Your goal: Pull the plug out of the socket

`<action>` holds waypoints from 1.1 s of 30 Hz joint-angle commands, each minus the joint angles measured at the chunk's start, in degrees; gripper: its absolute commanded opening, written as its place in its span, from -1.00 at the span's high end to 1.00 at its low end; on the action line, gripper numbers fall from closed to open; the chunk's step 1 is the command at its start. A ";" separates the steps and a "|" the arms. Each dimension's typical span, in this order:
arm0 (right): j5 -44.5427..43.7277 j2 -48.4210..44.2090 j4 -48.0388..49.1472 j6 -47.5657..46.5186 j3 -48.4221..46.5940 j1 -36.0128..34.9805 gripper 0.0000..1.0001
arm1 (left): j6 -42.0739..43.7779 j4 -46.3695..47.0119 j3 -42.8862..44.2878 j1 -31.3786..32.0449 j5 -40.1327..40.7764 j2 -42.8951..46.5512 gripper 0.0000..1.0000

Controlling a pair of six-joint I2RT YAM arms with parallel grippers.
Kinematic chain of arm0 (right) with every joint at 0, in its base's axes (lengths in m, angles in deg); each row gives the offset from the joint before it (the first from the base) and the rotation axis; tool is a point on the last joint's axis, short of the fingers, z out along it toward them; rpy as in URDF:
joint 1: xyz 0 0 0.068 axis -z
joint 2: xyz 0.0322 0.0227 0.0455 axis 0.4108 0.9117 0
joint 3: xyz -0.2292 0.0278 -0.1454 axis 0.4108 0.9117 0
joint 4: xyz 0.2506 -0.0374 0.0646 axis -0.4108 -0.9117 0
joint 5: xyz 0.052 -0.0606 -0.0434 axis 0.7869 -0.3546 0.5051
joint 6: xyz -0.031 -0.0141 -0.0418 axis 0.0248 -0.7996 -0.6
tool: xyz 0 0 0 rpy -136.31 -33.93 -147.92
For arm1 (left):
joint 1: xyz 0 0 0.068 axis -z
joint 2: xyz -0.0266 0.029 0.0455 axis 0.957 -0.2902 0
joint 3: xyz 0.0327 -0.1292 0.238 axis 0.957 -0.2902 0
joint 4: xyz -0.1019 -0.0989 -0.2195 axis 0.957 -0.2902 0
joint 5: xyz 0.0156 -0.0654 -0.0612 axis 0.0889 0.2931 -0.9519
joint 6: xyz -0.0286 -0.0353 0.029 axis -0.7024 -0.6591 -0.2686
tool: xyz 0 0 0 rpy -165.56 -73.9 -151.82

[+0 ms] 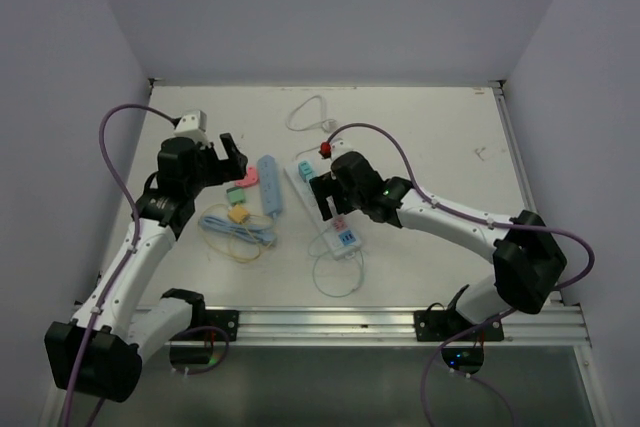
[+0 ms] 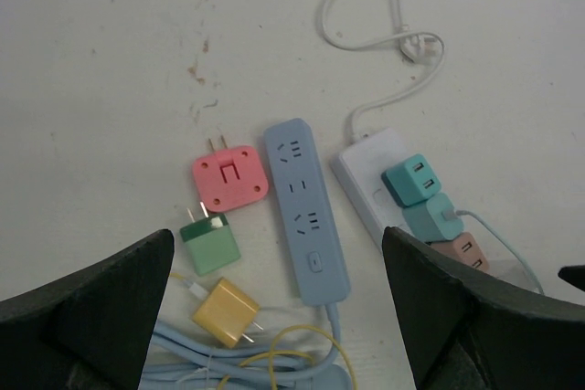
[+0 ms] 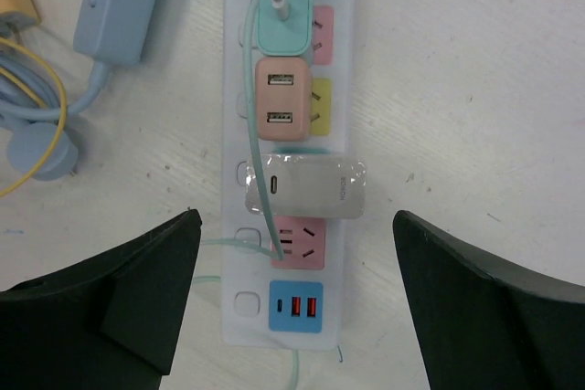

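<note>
Now the right hand [image 3: 292,299] hangs open just above the white strip [image 3: 239,98], with the grey plug [image 3: 306,186] between its fingers and nothing gripped yet; the left hand [image 2: 274,317] is open too, well left of the strip. Pink plug [image 3: 283,100] sits just beside the grey one, so a closing finger may catch it. Also the strip is loose on the tabletop [image 3: 475,61], so I think it may lift together with the plug.

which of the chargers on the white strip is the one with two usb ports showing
The pink charger, between the mint one and the white one.
</note>
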 commanded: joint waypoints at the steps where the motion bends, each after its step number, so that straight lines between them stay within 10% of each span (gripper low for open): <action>1: -3.24 1.23 0.38 0.67 -2.65 0.10 -0.78 | -7.64 1.19 -1.97 1.24 -8.61 -1.86 -0.99; 22: -4.12 9.76 5.56 2.60 -3.89 0.89 -0.04 | -22.24 14.90 -11.29 22.34 -5.45 -13.99 -0.93; 29: 0.79 9.24 8.63 6.20 -0.74 4.23 0.83 | -26.20 20.79 -14.37 22.79 -7.82 -14.34 -0.93; 33: 9.23 7.48 16.00 13.48 5.33 10.90 1.00 | -28.84 24.30 -15.60 22.96 -9.14 -15.31 -0.95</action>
